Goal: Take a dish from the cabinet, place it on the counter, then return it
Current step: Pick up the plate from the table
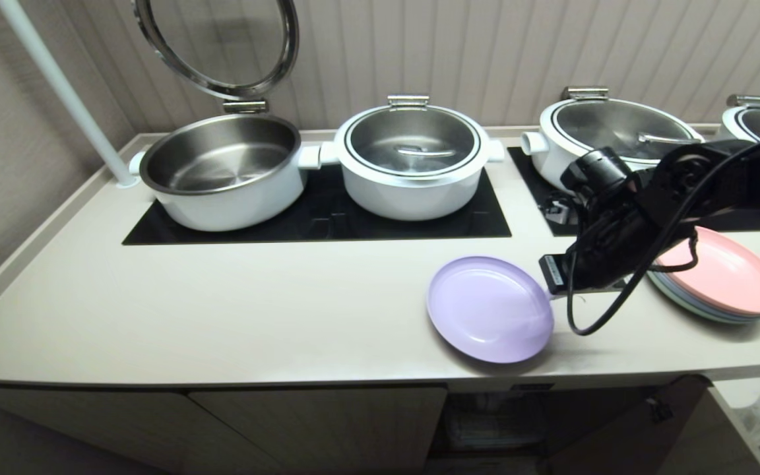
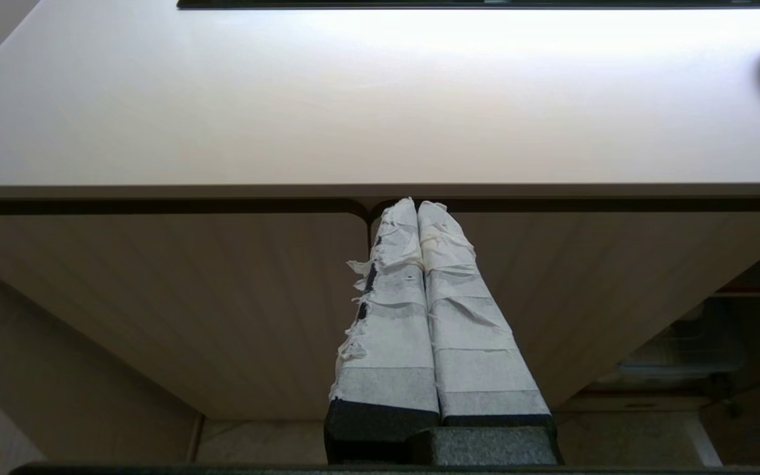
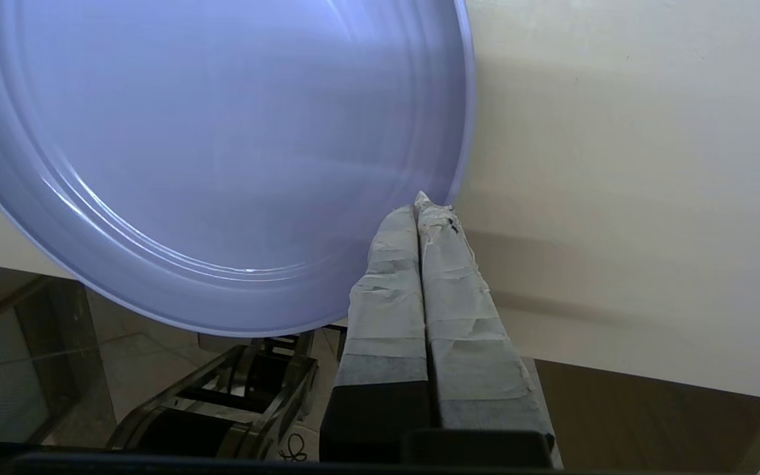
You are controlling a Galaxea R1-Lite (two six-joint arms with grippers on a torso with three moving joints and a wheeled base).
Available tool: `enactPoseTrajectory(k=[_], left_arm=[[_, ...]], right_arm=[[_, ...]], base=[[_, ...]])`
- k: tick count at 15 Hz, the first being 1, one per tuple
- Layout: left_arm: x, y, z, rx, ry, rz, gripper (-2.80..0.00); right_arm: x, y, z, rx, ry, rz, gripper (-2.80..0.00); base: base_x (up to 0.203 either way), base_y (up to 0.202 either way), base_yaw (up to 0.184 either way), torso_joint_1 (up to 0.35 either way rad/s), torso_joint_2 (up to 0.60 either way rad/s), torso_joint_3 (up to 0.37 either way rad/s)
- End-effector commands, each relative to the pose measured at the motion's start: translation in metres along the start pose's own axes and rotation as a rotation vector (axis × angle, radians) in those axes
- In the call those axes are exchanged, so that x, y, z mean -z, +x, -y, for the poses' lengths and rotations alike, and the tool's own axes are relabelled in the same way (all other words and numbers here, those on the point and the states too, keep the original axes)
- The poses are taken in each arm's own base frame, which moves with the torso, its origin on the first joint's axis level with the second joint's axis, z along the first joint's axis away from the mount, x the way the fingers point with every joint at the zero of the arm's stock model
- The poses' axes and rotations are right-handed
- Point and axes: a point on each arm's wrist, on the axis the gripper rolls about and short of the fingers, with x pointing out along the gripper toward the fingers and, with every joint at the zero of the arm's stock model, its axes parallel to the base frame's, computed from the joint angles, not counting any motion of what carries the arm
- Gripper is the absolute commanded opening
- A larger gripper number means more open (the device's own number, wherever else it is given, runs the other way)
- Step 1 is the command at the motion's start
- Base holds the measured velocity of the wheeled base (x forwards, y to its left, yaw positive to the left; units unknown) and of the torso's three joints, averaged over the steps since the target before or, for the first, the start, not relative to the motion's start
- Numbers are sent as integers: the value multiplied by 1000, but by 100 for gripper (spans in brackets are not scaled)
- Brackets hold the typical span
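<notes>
1. A ribbed beige wall backs a long beige desk (image 1: 221,310) with black cooktop panels (image 1: 327,218) set into it.
2. On the panels stand white pots: one open pot (image 1: 221,171) with its round lid (image 1: 218,39) tipped up, a lidded pot (image 1: 413,161) beside it, and two more behind the right arm.
3. The right pincer (image 3: 429,204) reaches over the desk's front part, its taped fingers (image 3: 386,277) at the purple dish's rim.
4. The dish (image 1: 491,309) is right at the right pincer's tips; in the right wrist view the tips sit at the dish's rim, and whether they touch it cannot be told.
5. The dish's near edge reaches close to the desk's front edge.
6. On the far side of the right arm from the dish sits a pink-topped plate stack (image 1: 723,277), partly hidden by the arm.
7. Under the desk, below the right pincer, the cabinet (image 1: 551,422) stands with a door open.
8. The left pincer (image 2: 419,206) hangs low before a closed cabinet door, fingers shut on nothing, well apart from the dish.
</notes>
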Motion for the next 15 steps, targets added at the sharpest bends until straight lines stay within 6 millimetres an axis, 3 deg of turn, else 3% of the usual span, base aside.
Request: enactPoseTrajectory(k=[1,6,7,15], left_arm=[[0,0,0,0,0,0,-280],[0,0,0,0,0,0,-280],[0,0,0,0,0,0,-280],[0,0,0,0,0,0,-280]], right_arm=[[0,7,0,3,9,-25,-280],[-1,8,0,4,40,-28,-280],[-1,8,0,5,52,-31,0],[-3,12,0,8,86,-22,0]], base=[[0,0,0,0,0,0],[0,0,0,0,0,0],[0,0,0,0,0,0],[0,0,0,0,0,0]])
